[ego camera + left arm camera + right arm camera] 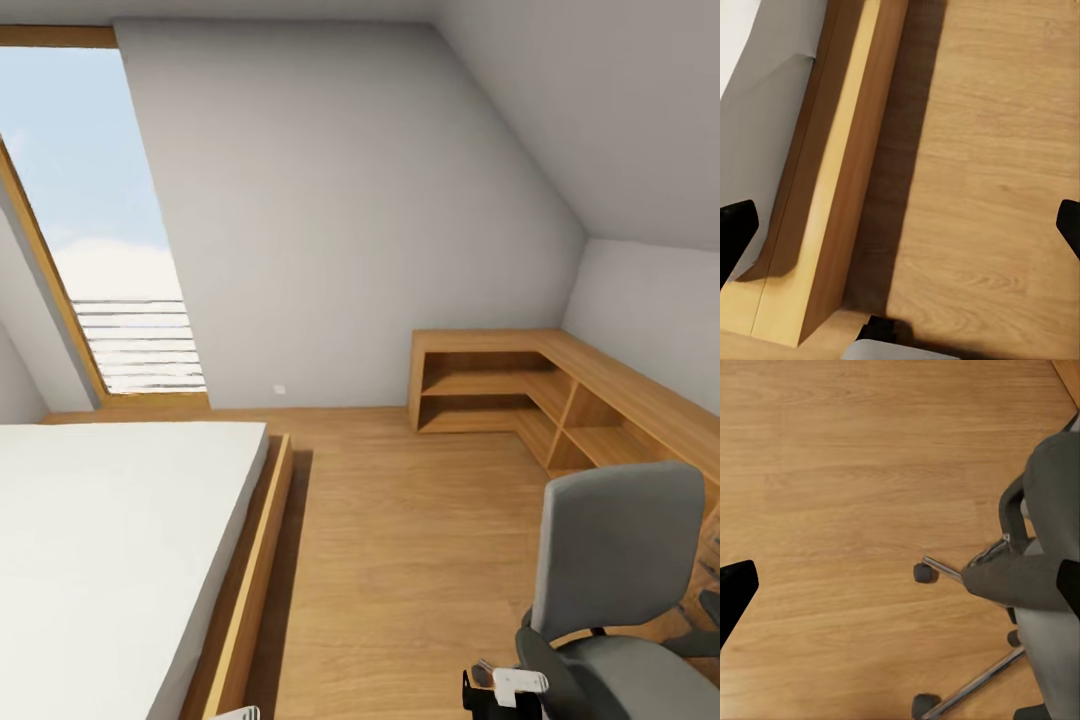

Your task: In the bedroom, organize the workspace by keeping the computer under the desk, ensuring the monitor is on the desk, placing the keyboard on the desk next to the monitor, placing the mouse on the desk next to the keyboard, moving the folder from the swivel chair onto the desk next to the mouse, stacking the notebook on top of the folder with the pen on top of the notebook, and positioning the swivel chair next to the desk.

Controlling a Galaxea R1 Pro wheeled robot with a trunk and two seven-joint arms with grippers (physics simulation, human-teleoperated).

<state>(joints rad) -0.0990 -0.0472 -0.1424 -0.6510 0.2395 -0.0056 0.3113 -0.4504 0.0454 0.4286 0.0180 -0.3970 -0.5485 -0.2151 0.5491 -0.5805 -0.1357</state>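
The swivel chair [615, 560], grey and padded with black armrests, stands at the lower right of the head view on the wooden floor, its front facing me. The part of its seat [640, 675] that shows is bare grey. My right arm's end [500, 688] sits just left of the chair. In the right wrist view the chair [1050, 510] and its chrome wheeled base [952, 571] lie below my right gripper [900, 589], which is open and empty. My left gripper [900, 229] is open over the floor beside the bed frame [832, 187], holding nothing.
A white bed [110, 540] in a wooden frame [255, 570] takes up the left. A low wooden corner shelf unit [520, 385] runs along the right wall behind the chair. A slanted window [90, 220] is at the left. Open wooden floor [400, 560] lies between bed and chair.
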